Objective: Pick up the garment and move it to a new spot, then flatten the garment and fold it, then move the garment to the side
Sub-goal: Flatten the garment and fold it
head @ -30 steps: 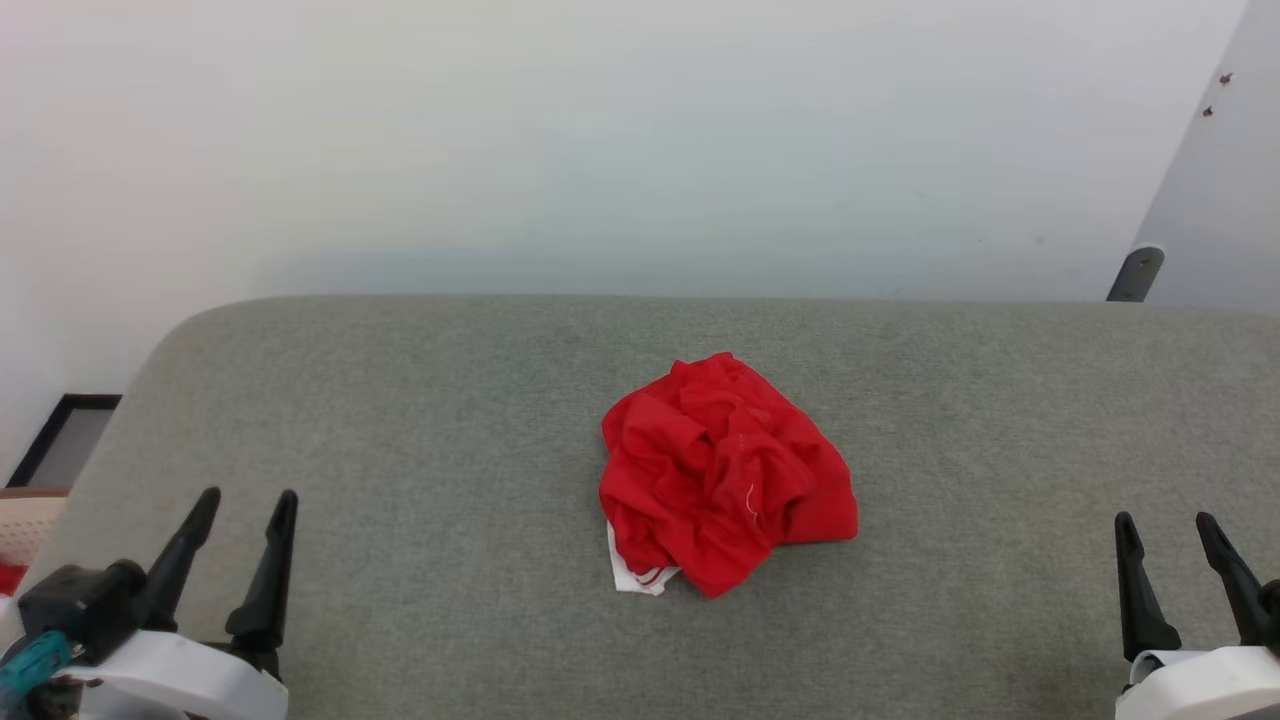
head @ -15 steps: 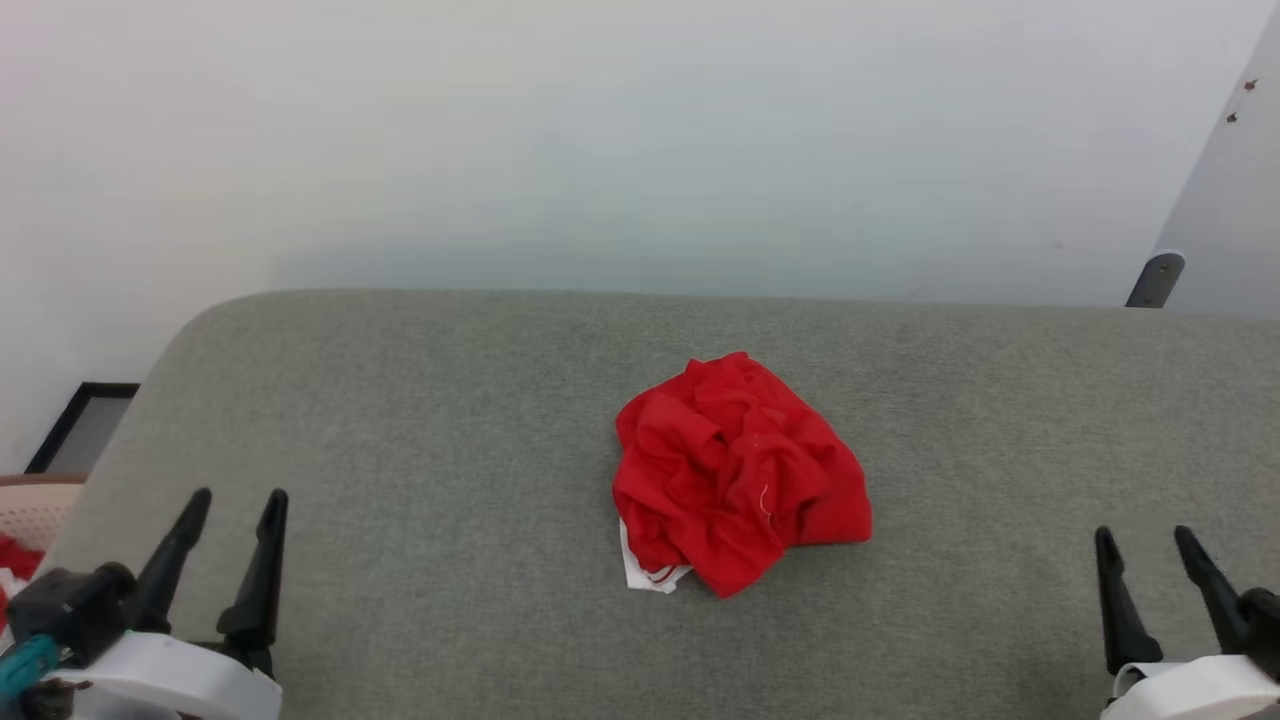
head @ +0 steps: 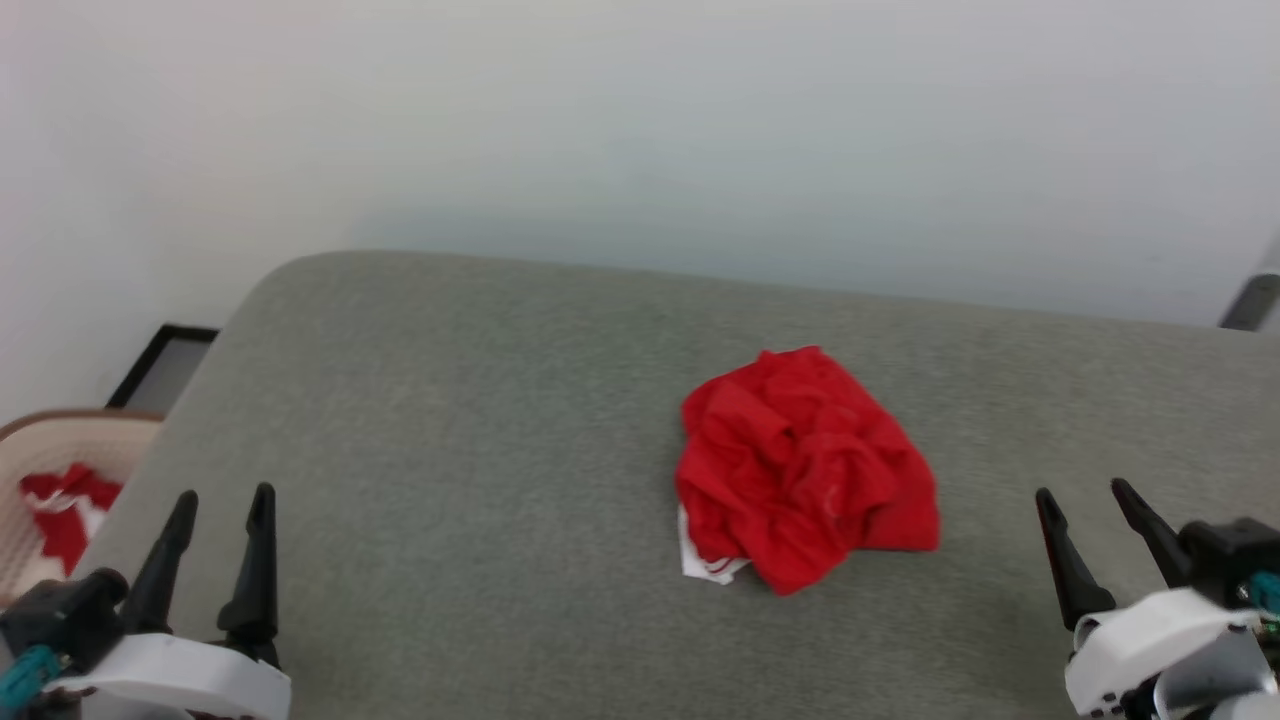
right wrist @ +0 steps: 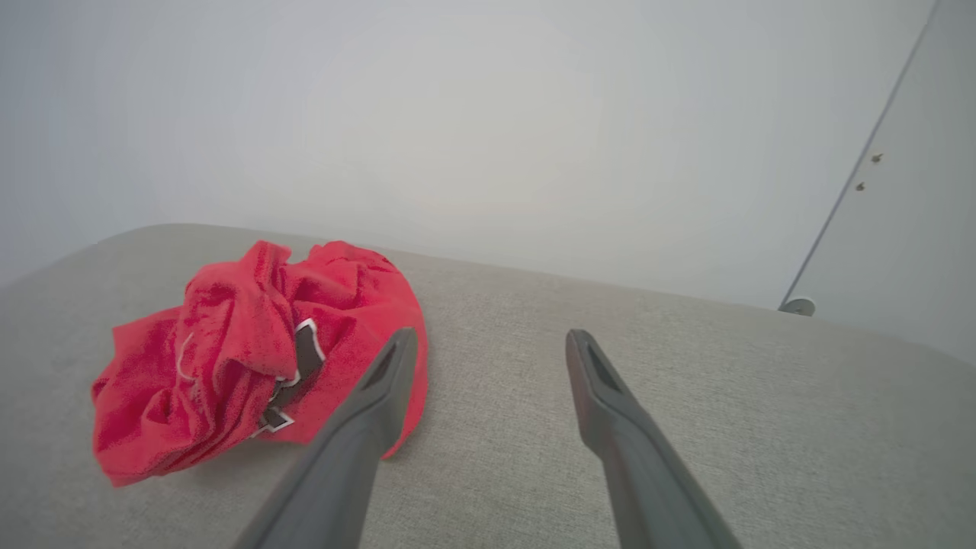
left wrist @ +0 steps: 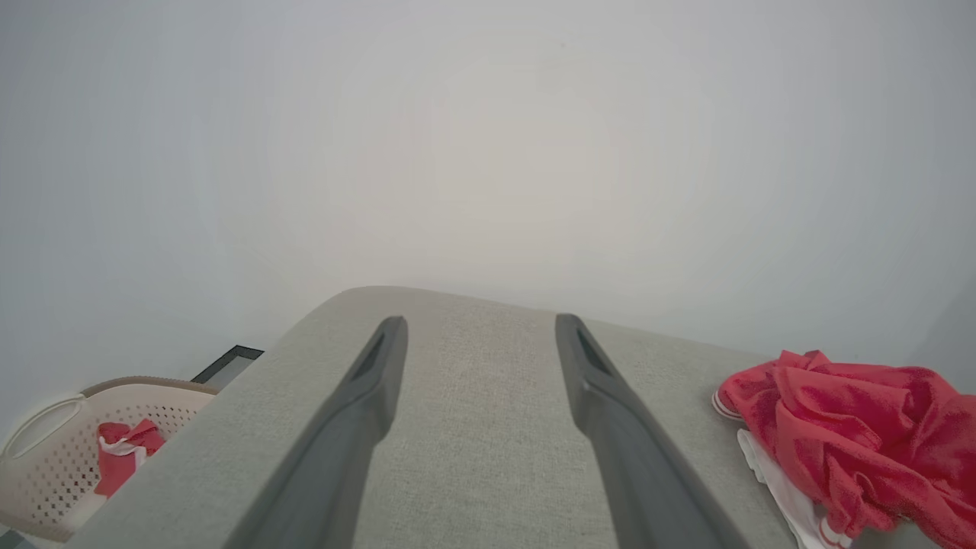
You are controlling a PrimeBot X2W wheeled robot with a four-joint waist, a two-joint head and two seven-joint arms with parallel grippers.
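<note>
The garment [head: 805,468] lies crumpled in a red heap on the grey padded table [head: 480,420], a white striped corner sticking out at its near left. It also shows as the garment [left wrist: 854,427] at the right of the left wrist view, and as the garment [right wrist: 252,354] with a black, white-outlined print in its folds. My left gripper [head: 222,498] hovers open at the near left, far from the cloth. My right gripper [head: 1085,491] stands open at the near right, a short way right of the heap. Nothing is between either pair of fingers.
A beige perforated basket [head: 25,500] stands off the table's left end with other red-and-white cloth [head: 62,505] in it; the basket [left wrist: 46,450] is also in the left wrist view. A pale wall runs behind the table. A dark frame [head: 160,365] lies on the floor at left.
The whole head picture has shifted right and tilted, so the camera has turned left; more of the basket has come into view. The garment lies as before. Both grippers stay open.
</note>
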